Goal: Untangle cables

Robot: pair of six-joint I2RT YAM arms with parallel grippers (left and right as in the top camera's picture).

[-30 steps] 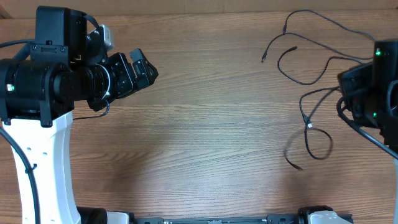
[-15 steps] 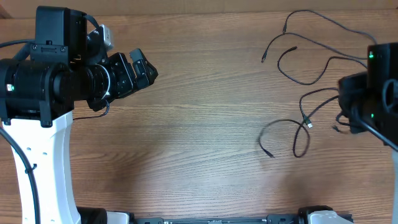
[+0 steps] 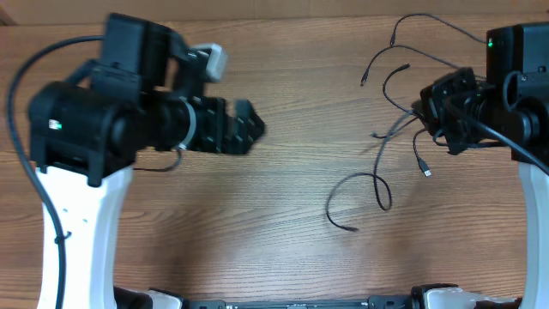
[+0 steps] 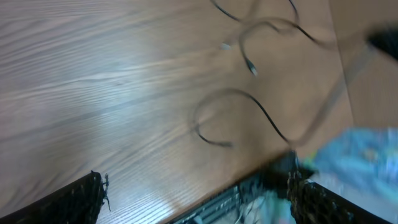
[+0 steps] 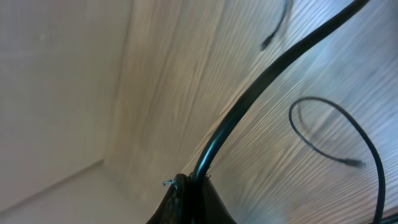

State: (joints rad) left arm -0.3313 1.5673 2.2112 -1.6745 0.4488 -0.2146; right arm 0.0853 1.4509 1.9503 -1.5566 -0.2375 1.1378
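Observation:
Several thin black cables (image 3: pixel 403 81) lie loose on the right half of the wooden table. One strand ends in a loop (image 3: pixel 371 184) with a plug end near the middle. My right gripper (image 3: pixel 431 107) is shut on a cable strand. In the right wrist view the fingers (image 5: pixel 193 190) pinch that cable (image 5: pixel 261 87), which runs up and right, and another looped strand (image 5: pixel 339 140) lies on the table. My left gripper (image 3: pixel 254 130) is open and empty, left of the cables. In the left wrist view (image 4: pixel 199 205) a cable loop (image 4: pixel 249 102) lies ahead of it.
The wooden table (image 3: pixel 257 223) spans the view. The white left arm column (image 3: pixel 77 232) stands at the left and the right arm's column (image 3: pixel 536 223) at the right edge. A black rail (image 3: pixel 292 304) runs along the front edge.
My left arm has swung right toward the table's middle. My right gripper has moved left with a cable in it, dragging the looped end leftward.

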